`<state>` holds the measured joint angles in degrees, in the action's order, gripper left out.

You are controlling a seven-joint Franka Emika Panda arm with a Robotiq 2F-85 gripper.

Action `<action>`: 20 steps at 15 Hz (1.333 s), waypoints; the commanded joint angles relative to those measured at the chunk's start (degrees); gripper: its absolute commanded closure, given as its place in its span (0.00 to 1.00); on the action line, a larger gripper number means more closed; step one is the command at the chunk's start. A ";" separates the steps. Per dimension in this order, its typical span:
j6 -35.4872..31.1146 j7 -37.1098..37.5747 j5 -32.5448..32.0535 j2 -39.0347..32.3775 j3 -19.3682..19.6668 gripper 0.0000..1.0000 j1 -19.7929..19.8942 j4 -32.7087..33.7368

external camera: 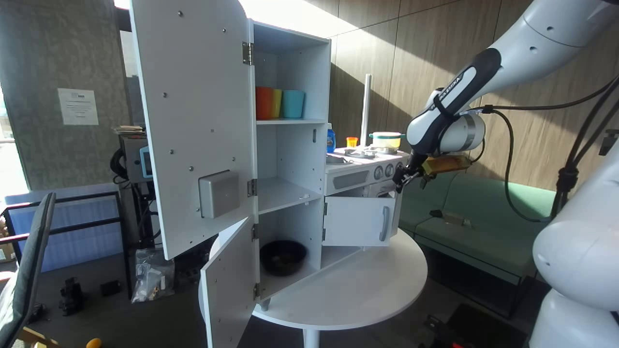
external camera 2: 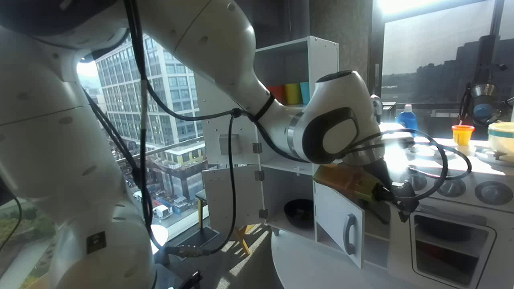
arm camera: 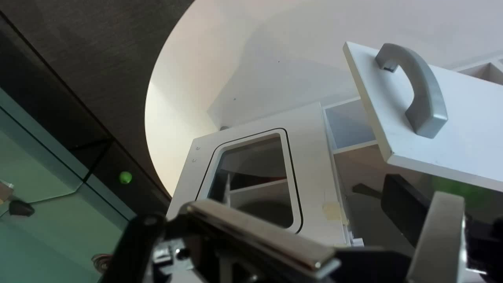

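My gripper (external camera: 411,181) hangs in front of the white toy kitchen's stove side, with nothing seen between its fingers. In the wrist view its metal-faced fingers (arm camera: 259,232) stand apart, across part of the oven and a dark cabinet opening. Just past them is the oven window (arm camera: 255,181). A white cabinet door (arm camera: 463,114) with a grey handle (arm camera: 426,94) stands ajar at the upper right. That door (external camera: 355,222) is below and beside the gripper in an exterior view. Inside the opening lie a dark flat piece (arm camera: 366,191) and something green, partly hidden.
Two tall-unit doors (external camera: 193,121) swing wide. Red, yellow and blue cups (external camera: 293,104) sit on a shelf, a black bowl (external camera: 283,257) lower down. On the stove top are a pot (external camera 2: 502,138), an orange cup (external camera 2: 462,134) and a blue bottle (external camera 2: 407,120). Cables loop beside the arm.
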<state>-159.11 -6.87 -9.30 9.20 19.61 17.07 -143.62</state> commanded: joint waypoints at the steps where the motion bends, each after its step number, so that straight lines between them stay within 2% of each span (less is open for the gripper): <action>1: -11.79 -3.85 5.42 2.78 0.62 0.00 -1.31 -4.04; 2: -14.01 -4.48 6.67 2.16 1.39 0.00 -2.57 -4.18; 3: -15.21 -2.50 7.08 -0.63 -0.16 0.00 -3.31 -2.12; 6: -19.45 -1.42 8.04 -5.16 -1.56 0.00 -5.73 0.18; 8: -18.86 0.57 6.13 -8.15 -3.74 0.00 -4.36 2.29; 10: -19.67 1.11 5.20 -11.09 -4.18 0.00 -3.95 4.07; 15: -12.49 5.34 -3.95 -14.72 0.41 0.00 -5.16 7.51; 18: -6.79 4.70 -9.40 -13.53 1.76 0.00 -5.41 6.01; 20: -5.32 3.76 -12.64 -12.72 1.99 0.00 -5.32 4.40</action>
<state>-167.09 -2.73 -17.73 -5.46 20.82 12.30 -137.58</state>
